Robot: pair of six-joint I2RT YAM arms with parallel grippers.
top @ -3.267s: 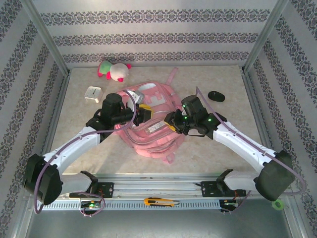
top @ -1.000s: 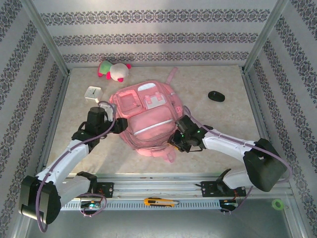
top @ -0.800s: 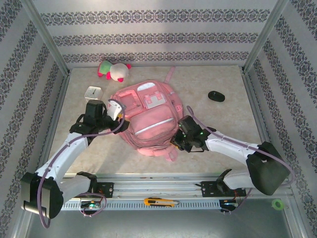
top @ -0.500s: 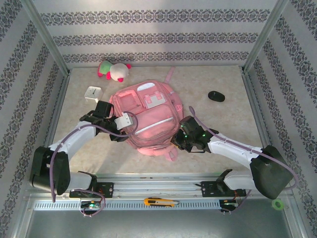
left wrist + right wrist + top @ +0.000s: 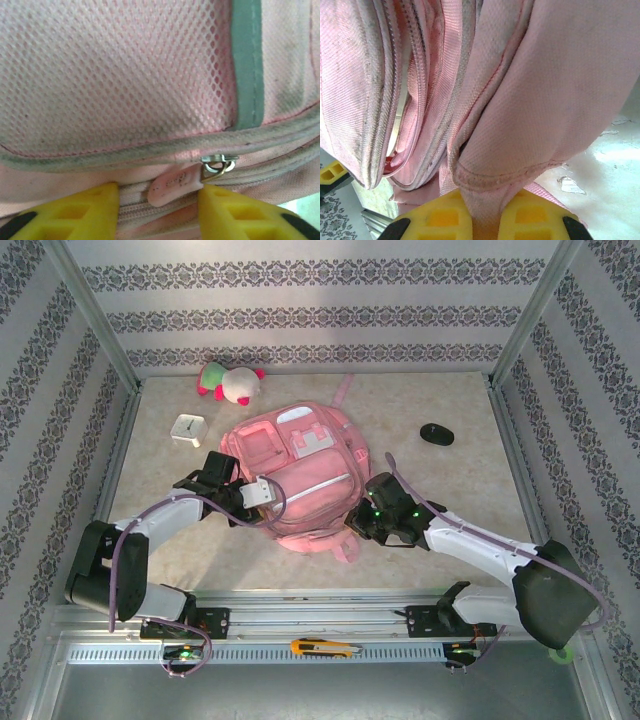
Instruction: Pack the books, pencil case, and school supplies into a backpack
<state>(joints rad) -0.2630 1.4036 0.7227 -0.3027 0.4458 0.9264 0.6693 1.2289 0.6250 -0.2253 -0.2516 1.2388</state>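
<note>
As it lies now, backpack (image 5: 300, 465): flat in the middle of the table (image 5: 450, 480) with its front pockets up and its body plump. The fabric hides what is inside, so I cannot tell whether the books, pencil case and school supplies are all in.
Progress: late, by my judgement. Loading looks finished, and the step in hand reads as zipping the bag up.
Left to do: one zip line gapes along the bag's edge in the right wrist view, so the closing seems unfinished.
Right gripper (image 5: 485, 215): at the bag's near right corner, clamped tight on a fold of the backpack's pink fabric. The fold fills the slit between the yellow fingers, probably to brace the bag against a pull.
Left gripper (image 5: 158, 202): at the bag's left side, just below the mesh pocket (image 5: 115, 75). Its jaws are partly apart, straddling the zip pull and gripping nothing. One finger touches the tab's ring end and the other stands clear of it.
Bystanders: plush toy (image 5: 230, 381), white clock cube (image 5: 187, 428) and black oval lump (image 5: 436, 434), all on the table apart from the bag.
Zip pull (image 5: 172, 186): a pink tab lying along the zip, hung from a small metal ring (image 5: 220, 164), not yet pinched.
</note>
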